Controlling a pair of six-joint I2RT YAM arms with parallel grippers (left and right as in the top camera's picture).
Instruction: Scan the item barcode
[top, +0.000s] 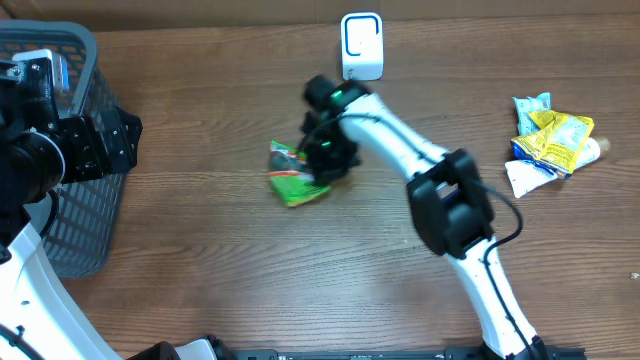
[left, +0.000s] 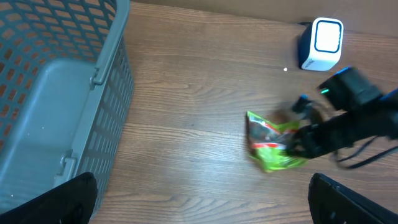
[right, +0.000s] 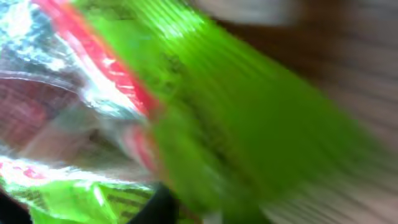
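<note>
The green snack packet (top: 292, 180) lay mid-table (top: 200, 280); it looked light, crinkly and slippery, so I judged a flat sealed edge the best hold. My right end effector (top: 324, 165) was down on it, but I couldn't tell whether it was clamped. The left end effector (left: 202, 186) hung wide apart beside the basket (top: 70, 200).

Your right arm (top: 400, 140) is built of smooth white tubes joined by chunky black housings, the biggest a boxy black block (top: 452, 205) partway along. A thin black cable (top: 518, 215) loops out beside that block, and a small green light (top: 338, 97) glows on the black wrist end. Your left arm (top: 60, 150) shows bulky black motor casings above a white lower link. Your left claw (left: 200, 193) has plain matte black fingers (left: 351, 202), blunt and wedge-shaped.
</note>
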